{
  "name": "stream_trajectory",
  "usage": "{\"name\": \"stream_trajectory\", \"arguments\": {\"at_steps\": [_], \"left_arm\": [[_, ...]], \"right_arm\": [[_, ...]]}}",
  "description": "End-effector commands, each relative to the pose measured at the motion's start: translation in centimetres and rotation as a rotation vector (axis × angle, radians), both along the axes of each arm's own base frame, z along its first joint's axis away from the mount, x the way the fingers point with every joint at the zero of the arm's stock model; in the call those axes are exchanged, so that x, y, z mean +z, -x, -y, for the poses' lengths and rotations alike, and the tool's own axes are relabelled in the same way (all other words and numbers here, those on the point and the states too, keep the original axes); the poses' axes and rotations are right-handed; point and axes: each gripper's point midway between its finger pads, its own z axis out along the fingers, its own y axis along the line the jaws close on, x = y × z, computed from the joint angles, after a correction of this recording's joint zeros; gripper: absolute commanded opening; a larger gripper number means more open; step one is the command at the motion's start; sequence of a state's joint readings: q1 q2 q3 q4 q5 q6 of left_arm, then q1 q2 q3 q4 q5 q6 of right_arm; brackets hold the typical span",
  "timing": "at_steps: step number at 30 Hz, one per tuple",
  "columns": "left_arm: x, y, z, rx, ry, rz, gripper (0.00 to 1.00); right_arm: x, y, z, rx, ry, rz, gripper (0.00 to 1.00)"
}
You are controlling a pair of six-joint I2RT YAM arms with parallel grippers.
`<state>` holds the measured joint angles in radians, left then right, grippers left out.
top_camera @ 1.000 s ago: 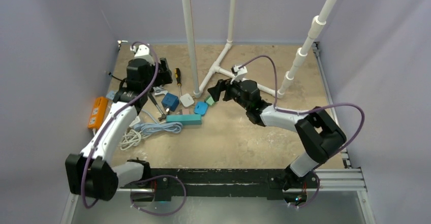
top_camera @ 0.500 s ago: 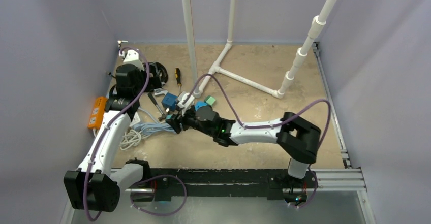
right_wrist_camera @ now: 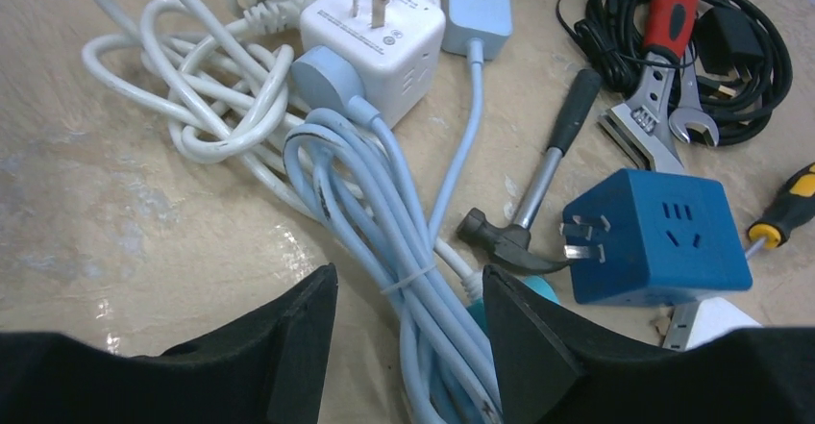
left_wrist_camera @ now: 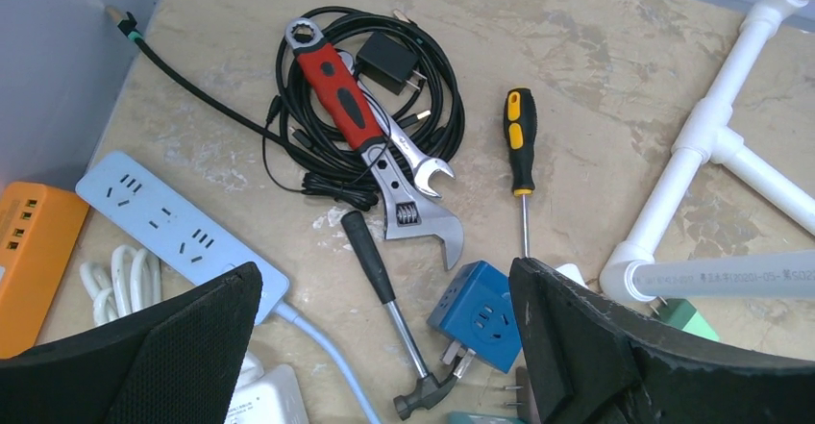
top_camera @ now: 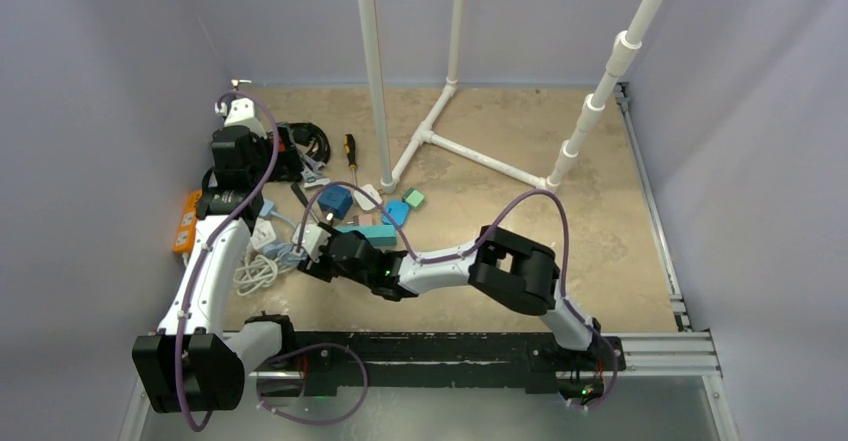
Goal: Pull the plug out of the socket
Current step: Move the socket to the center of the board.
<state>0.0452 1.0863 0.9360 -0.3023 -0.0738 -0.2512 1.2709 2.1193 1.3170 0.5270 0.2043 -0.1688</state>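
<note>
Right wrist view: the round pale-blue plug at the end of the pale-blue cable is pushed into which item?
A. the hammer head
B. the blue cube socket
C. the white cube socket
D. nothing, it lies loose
C: the pale-blue plug sits flush against the side of the white cube socket, well apart from the blue cube socket.

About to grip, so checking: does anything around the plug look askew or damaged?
The white cube socket lies tipped over, prongs pointing up, with the pale blue plug seated in its side and white cord tangled beside it. No damage shows.
</note>
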Motion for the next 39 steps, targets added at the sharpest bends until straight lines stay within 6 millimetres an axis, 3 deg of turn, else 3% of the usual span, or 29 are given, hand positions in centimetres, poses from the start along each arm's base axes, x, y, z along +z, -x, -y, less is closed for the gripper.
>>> {"name": "stream_trajectory", "arguments": {"at_steps": [1,12,14,17,20,22,29,39], "left_arm": [[2.3,-0.4,0.2,-0.014,0.019,0.070,0.99],[2.5,-0.3,0.4,-0.019,0.032,0.079,0.99],[2.5,-0.2,0.3,-0.019,0.031,0.081,0.99],[2.6,-0.2,0.3,-0.017,0.030,0.084,0.99],[2.7,-0.1,0.3,-0.017,0.029,0.086,0.99],[3.0,0.1,0.1,-0.011,0.022,0.095,0.99],[3.4,0.4,0.0,-0.003,0.018,0.113,0.99],[3.5,0.2,0.8,-0.036,0.050,0.123,0.99]], "right_arm": [[1.1,-0.5,-1.8,-0.019,0.036,0.106,0.61],[-2.2,-2.2,-2.8,-0.092,0.144,0.158,0.65],[-2.5,-2.7,-3.2,-0.114,0.156,0.164,0.61],[-2.7,-2.9,-3.6,-0.123,0.156,0.169,0.45],[-2.7,-3.0,-3.6,-0.127,0.162,0.171,0.13],[-1.9,-2.7,-3.5,-0.122,0.144,0.163,0.00],[-0.5,1.0,-0.7,-0.111,0.081,0.066,0.00],[-0.3,3.4,8.0,-0.312,-0.026,-0.215,0.00]]}}
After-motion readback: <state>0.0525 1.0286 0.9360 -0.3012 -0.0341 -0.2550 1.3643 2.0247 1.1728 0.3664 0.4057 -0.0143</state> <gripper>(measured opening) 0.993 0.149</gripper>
